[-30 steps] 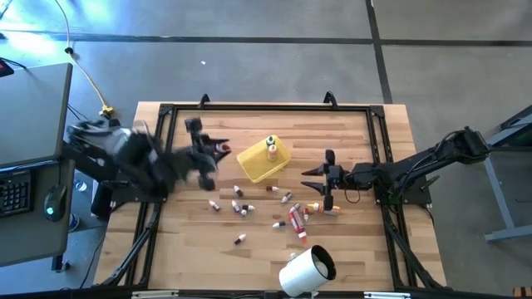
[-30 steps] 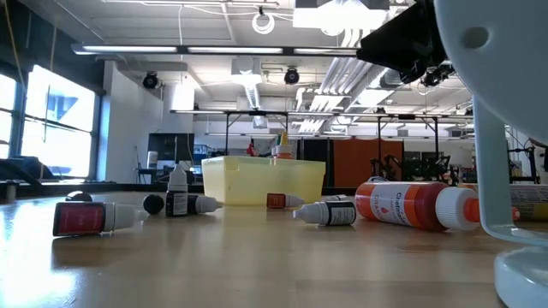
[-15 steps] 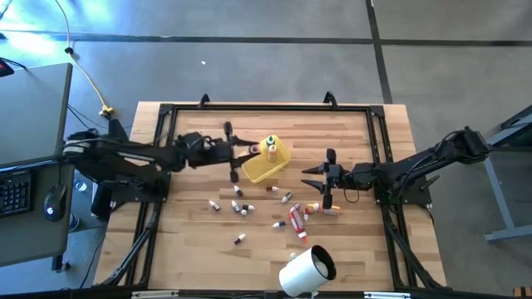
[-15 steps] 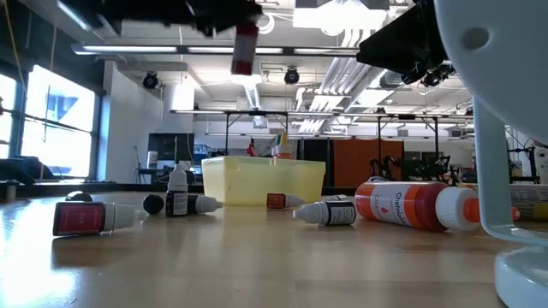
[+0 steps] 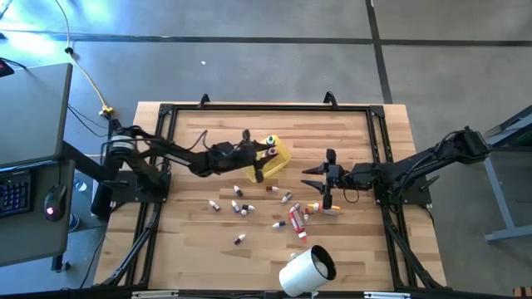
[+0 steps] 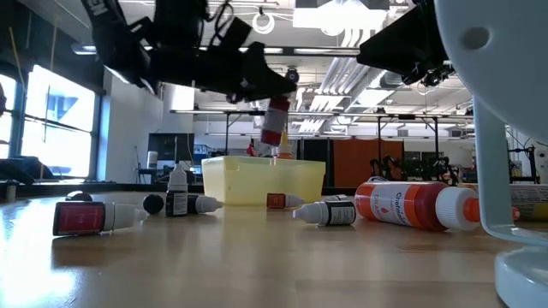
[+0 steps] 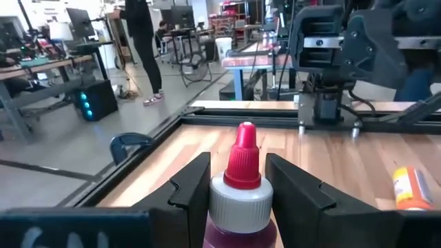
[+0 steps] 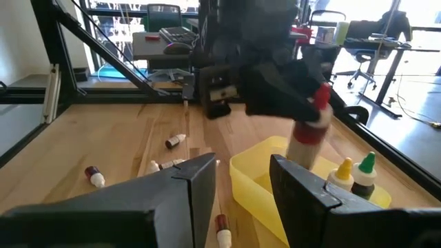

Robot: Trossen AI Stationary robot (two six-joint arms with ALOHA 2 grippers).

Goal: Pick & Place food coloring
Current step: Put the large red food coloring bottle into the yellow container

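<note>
Loose food coloring bottles point(image 5: 241, 207) lie scattered on the table point(image 5: 366, 249), and a white cylinder stands on its base. The yellow tray point(image 5: 278, 158) holds two upright bottles point(image 8: 351, 176). Above its edge the left gripper point(image 5: 256, 158) clamps a red-capped bottle point(image 7: 238, 200), while the right gripper point(image 5: 318, 183) hovers nearby, fingers parted and empty.

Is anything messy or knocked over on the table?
Yes. Many little food coloring bottles lie tipped over and scattered on the wooden table beside the yellow tray. A big white cylinder stands on its base near the front edge. The left pincer holds a red-capped bottle above the tray.
</note>
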